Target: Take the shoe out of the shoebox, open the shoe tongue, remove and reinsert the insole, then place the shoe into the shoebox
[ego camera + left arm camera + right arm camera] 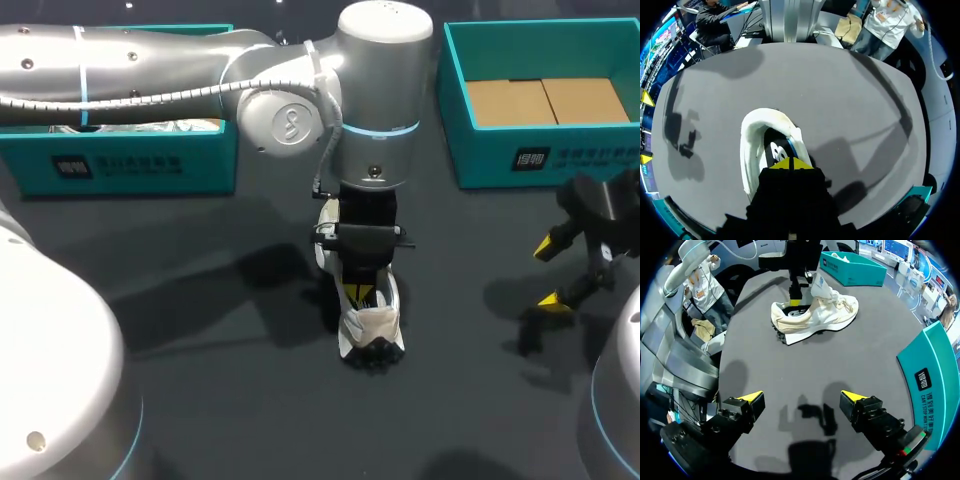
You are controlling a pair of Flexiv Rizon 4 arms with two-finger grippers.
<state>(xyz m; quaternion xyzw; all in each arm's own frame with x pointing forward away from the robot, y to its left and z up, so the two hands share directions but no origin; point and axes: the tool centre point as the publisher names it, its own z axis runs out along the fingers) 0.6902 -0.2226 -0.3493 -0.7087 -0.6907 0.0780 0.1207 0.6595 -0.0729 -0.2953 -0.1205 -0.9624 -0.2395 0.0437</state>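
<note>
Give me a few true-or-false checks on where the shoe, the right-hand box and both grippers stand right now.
1. The cream-white lace-up sneaker stands upright on the dark grey table, not in a box. True.
2. The right gripper is shut on the sneaker. False: it is open over bare table, apart from the shoe.
3. The left gripper is down in the sneaker's heel opening. True.
4. The teal cardboard shoebox at the right holds a shoe. False: only its brown cardboard floor shows.
5. The black insole lies on the table beside the sneaker. False: it shows inside the shoe.
</note>
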